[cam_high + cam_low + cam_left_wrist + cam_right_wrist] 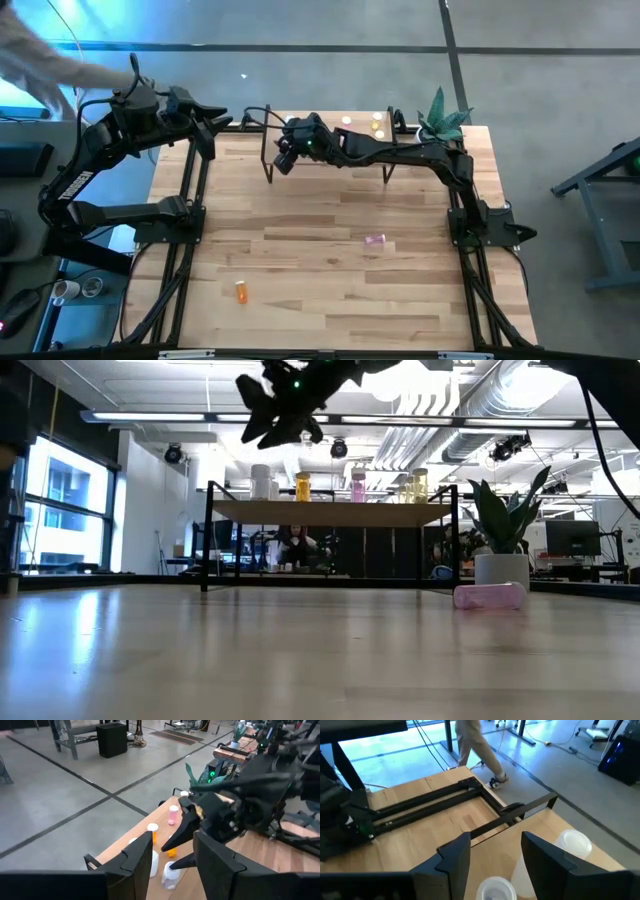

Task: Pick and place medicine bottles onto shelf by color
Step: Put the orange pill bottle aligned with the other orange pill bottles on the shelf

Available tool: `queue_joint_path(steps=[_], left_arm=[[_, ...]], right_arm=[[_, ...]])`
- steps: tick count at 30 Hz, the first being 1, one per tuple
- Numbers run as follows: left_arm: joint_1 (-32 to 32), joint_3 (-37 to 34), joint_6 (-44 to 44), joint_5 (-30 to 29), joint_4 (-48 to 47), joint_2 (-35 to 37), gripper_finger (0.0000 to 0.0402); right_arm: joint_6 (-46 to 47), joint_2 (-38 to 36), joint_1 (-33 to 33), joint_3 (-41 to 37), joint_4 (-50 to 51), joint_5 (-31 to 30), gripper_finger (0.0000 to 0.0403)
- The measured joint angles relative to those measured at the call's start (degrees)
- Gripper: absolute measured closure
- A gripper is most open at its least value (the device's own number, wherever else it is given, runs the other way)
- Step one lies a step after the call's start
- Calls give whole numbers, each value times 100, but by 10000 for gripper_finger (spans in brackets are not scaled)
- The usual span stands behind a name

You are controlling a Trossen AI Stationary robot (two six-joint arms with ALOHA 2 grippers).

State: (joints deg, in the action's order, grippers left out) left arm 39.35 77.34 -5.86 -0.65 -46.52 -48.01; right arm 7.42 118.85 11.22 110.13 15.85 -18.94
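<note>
Pink bottle (489, 596) lies on the table (330, 270) nearest the low camera; an orange bottle (242, 291) lies apart. Right gripper (284, 152) hovers open, empty, over the shelf (330, 512); left gripper (212, 122) waits, slightly parted, empty.

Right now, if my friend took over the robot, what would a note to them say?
Right gripper: open, empty, above the shelf's left end.
Left gripper: open, empty, waiting at the table's back left corner.
Done: white, orange, pink and yellow bottles stand on the shelf.
Left: a pink bottle and an orange bottle still lie on the table.
</note>
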Motion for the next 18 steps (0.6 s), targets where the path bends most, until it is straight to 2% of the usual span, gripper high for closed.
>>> queue_joint_path(steps=[12,18], left_arm=[[-1,0,272,-1,-91,1,270],[0,0,362,-2,-325,0,248]], right_arm=[[481,-2,-147,1334,1584,138,235],[561,-2,-310,1850,2326,67,235]])
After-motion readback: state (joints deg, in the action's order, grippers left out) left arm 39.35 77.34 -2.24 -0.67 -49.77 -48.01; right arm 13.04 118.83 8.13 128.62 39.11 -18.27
